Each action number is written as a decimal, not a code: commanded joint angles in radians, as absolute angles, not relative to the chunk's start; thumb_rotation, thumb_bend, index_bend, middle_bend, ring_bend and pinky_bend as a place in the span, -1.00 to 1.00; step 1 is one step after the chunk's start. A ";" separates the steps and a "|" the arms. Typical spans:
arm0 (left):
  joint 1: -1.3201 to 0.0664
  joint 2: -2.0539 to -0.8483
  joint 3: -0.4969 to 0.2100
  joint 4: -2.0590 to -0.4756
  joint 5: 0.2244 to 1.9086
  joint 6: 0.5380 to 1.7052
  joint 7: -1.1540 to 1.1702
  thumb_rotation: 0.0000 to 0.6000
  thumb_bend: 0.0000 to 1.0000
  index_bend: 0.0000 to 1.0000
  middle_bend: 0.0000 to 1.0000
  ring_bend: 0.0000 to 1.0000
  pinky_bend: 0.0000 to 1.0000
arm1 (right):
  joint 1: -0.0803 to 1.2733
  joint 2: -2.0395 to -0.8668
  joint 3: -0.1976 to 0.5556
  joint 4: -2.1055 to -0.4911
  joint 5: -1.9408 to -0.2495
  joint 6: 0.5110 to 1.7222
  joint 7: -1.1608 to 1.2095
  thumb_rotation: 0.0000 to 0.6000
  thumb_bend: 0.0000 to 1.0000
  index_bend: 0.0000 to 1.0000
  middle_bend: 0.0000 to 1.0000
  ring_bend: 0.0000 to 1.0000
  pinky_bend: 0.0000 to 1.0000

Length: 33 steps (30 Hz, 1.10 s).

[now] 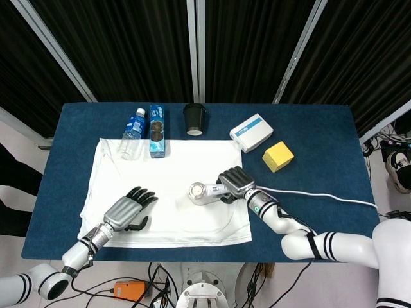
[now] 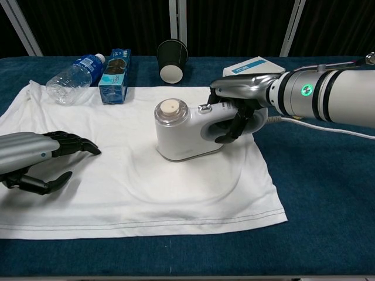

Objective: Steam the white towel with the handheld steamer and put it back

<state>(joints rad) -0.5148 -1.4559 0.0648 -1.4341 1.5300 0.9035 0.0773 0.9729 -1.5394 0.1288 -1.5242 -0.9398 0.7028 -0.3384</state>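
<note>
Your right hand (image 2: 237,111) is wrapped around the handle of the white handheld steamer (image 2: 184,132), whose flat base sits low over the middle of the white towel (image 1: 167,192) (whether it touches the cloth you cannot tell from either view). The towel lies spread flat on the dark blue table (image 1: 308,135), with faint creases around the steamer. A white cord (image 1: 321,194) runs from the steamer toward the table's right edge. Your left hand (image 2: 35,155) holds nothing, fingers extended and slightly apart, low over the towel's left part. Along the towel's far edge lie a clear plastic bottle with a blue label (image 1: 131,133), a blue carton (image 1: 157,130) and a black paper cup on its side (image 1: 194,119); further right sit a white box (image 1: 251,131) and a yellow block (image 1: 278,156)
</note>
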 commanded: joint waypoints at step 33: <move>-0.534 -1.460 0.077 -1.451 1.513 0.925 0.115 -0.14 0.01 -0.82 -0.83 -1.00 -1.00 | 0.954 -1.611 0.195 -1.314 -1.039 0.701 -0.106 1.00 -0.13 1.00 0.87 0.95 0.37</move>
